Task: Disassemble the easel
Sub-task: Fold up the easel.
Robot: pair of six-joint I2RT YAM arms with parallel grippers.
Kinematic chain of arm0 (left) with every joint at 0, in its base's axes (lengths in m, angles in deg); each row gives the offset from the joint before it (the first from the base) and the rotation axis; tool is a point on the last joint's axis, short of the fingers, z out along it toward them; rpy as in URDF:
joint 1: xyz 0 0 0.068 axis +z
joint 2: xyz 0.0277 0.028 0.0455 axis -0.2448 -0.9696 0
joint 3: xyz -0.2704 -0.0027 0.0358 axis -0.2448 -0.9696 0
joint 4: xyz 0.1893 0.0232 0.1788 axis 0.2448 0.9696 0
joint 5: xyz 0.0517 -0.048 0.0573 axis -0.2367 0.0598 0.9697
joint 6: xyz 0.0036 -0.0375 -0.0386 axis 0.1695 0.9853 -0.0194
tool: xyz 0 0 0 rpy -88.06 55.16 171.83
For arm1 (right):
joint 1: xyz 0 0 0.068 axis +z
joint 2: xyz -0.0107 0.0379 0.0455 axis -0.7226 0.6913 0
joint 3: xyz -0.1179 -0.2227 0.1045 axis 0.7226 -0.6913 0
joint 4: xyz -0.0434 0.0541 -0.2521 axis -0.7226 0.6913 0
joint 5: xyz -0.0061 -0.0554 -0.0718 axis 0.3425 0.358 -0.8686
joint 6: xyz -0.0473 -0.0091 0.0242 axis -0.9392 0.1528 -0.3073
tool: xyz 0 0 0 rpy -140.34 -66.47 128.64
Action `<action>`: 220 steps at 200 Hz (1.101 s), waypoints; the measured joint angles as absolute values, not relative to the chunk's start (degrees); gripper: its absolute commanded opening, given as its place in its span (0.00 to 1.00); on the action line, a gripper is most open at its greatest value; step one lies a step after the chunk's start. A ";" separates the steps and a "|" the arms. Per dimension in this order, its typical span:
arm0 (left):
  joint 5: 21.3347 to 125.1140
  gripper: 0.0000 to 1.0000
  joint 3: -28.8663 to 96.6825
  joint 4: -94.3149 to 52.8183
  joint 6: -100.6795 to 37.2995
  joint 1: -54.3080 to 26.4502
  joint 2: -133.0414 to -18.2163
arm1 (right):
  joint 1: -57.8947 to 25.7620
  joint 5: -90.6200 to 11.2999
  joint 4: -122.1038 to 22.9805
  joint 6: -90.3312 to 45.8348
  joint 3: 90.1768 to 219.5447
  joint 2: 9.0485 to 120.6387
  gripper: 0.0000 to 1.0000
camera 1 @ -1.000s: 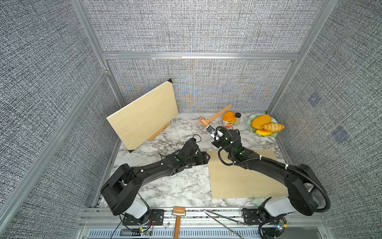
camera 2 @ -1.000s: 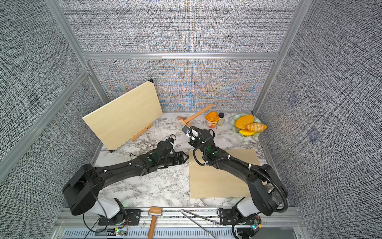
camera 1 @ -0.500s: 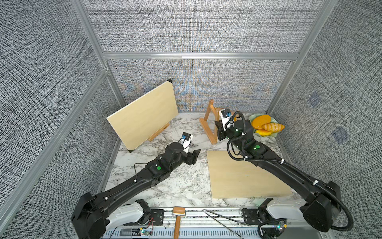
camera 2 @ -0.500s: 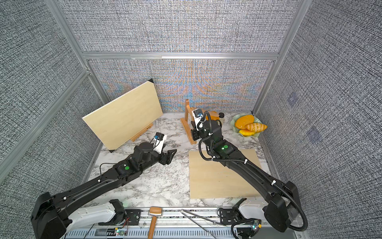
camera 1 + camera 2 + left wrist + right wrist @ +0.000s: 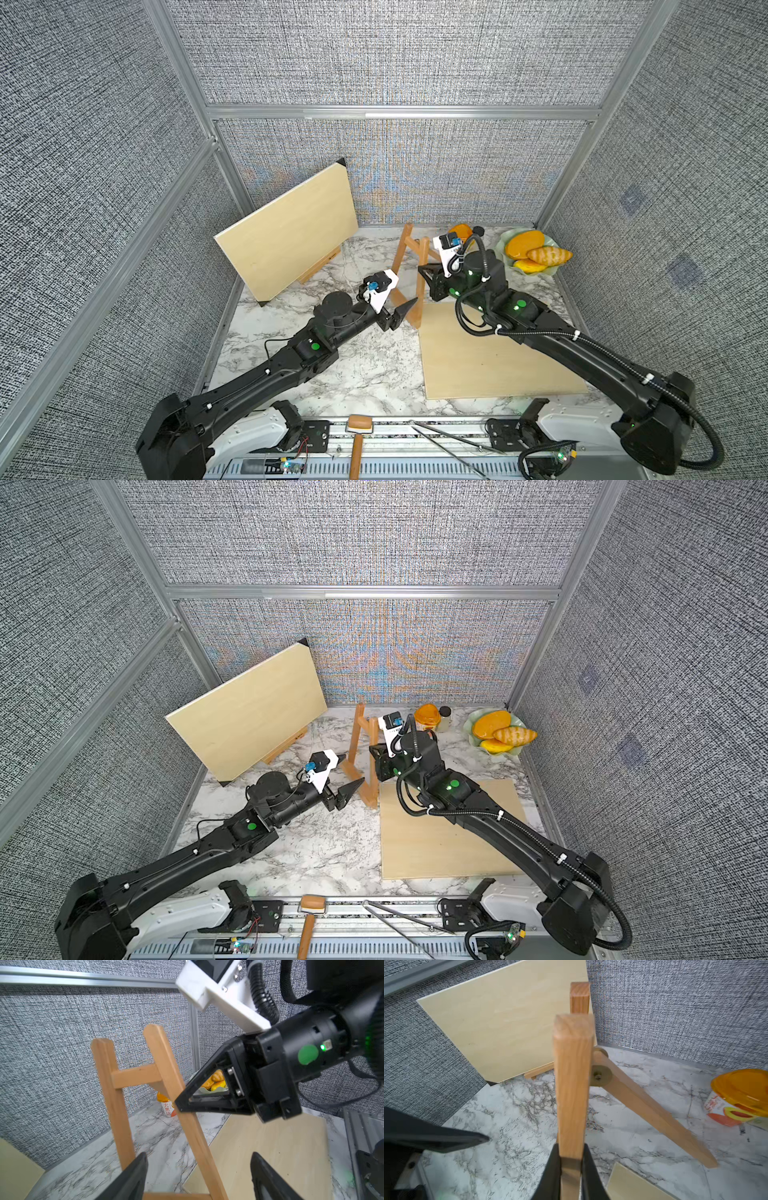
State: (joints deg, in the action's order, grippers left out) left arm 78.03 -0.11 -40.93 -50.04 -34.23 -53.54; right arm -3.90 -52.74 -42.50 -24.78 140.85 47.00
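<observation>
Half done at best: pale plywood panel (image 5: 490, 357) flat at lower right, small orange-brown wooden A-frame easel (image 5: 401, 257) upright mid-frame, rear strut (image 5: 643, 1105) bolted on. Right end effector (image 5: 572, 1159) clamped on one front leg (image 5: 572, 1084); left end effector (image 5: 198, 1169) wide open, empty, straddling that leg.

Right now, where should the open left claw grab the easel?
Probably the front leg the right claw holds, below that grip, from the left claw's side: it's a slim straight bar standing clear there.
</observation>
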 measured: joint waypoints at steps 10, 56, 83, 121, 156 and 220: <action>78.27 0.68 -0.08 -41.17 -48.72 -34.23 -54.48 | -3.20 -52.41 -42.79 -23.97 140.85 46.94 0.00; 79.06 0.64 -1.46 -43.07 -42.76 -34.23 -56.49 | -1.89 -51.58 -43.31 -22.73 140.70 46.52 0.00; 79.06 0.63 -3.47 -45.19 -39.52 -34.21 -56.99 | -1.52 -51.63 -43.38 -22.22 140.67 46.48 0.00; 77.75 0.56 -3.17 -47.16 -36.46 -34.21 -59.95 | -0.82 -51.43 -44.49 -20.91 140.63 47.20 0.00; 75.43 0.31 -0.78 -47.64 -35.09 -34.12 -63.64 | -0.49 -51.69 -45.19 -19.16 140.63 48.25 0.00; 78.25 0.00 -0.61 -45.95 -32.40 -33.80 -63.14 | -0.29 -52.68 -44.43 -18.84 141.05 47.97 0.01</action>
